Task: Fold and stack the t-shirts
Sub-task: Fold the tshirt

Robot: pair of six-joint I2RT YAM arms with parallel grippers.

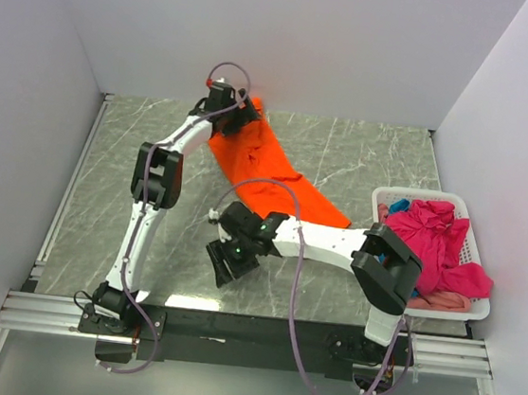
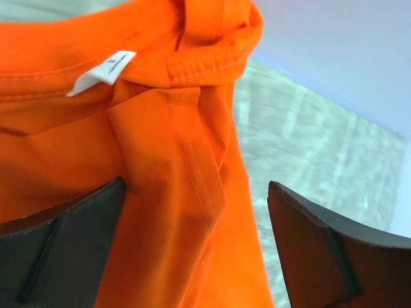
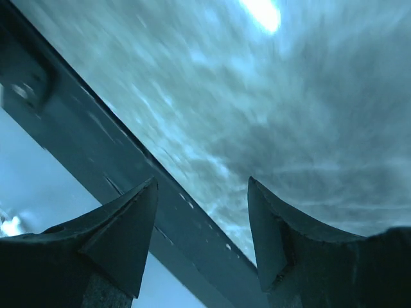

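I read the left claw [image 2: 196,192] apart at the collar of the orange t-shirt [image 1: 267,174] bunched diagonally across the counter [image 1: 364,156], right claw [image 3: 202,186] apart, empty, by the near edge; pinching one layer only would likely drag it crooked.

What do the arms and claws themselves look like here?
Left arm and right arm: white links, black joints, a mauve cable looping along each. Green lights dot the right wrist. Left claw and right claw have dark wedge fingers.
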